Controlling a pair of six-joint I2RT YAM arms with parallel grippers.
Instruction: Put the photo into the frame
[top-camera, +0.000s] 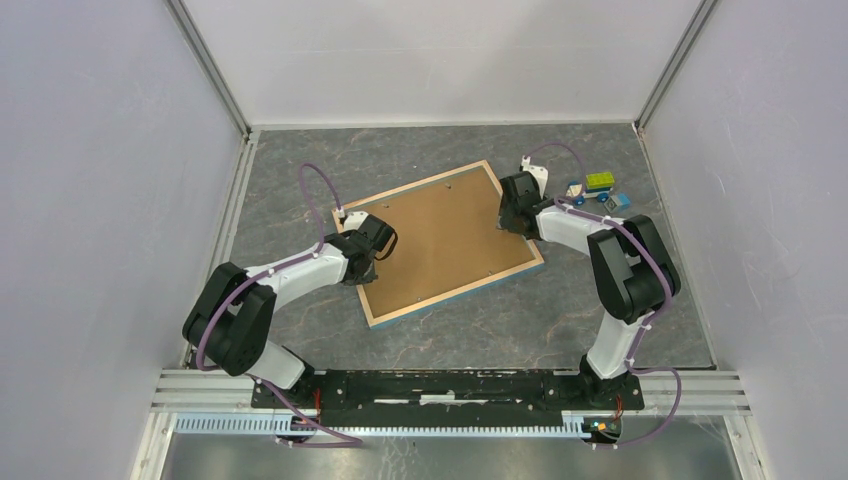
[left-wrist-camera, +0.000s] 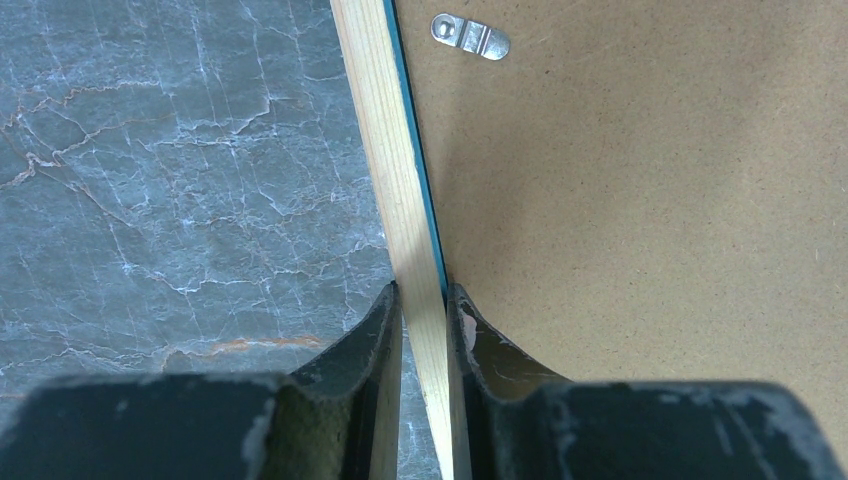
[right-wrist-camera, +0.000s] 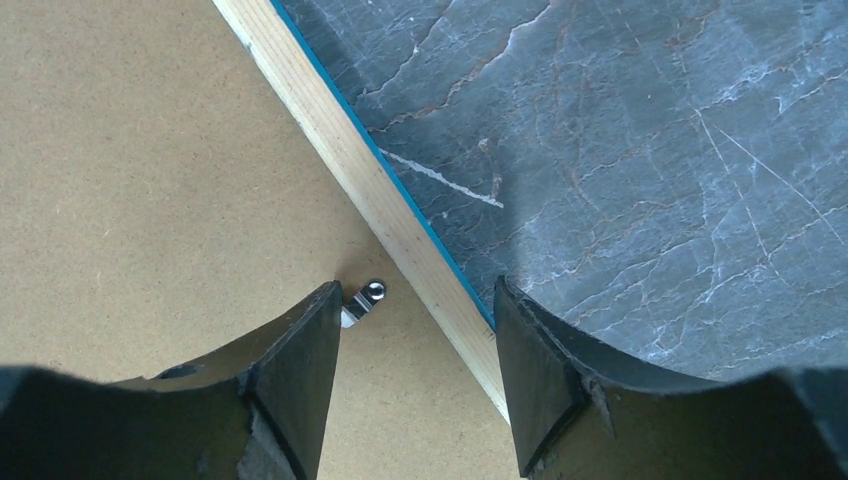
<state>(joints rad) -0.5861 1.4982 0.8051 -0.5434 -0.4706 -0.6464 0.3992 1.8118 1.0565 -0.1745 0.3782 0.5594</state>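
Left pincer (left-wrist-camera: 424, 292) pinching frame (left-wrist-camera: 393, 150) rim, pointing down; right pincer (right-wrist-camera: 415, 288) spread, straddling opposite rim.

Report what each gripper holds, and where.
The left gripper pinches the thin, blue-edged rectangular picture frame by its light wood rim. The right gripper, open, straddles the opposite rim, holding nothing.

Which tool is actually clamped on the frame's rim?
The left tool: it pinches the frame by its wooden rim. The right tool only straddles the opposite rim, wide open.
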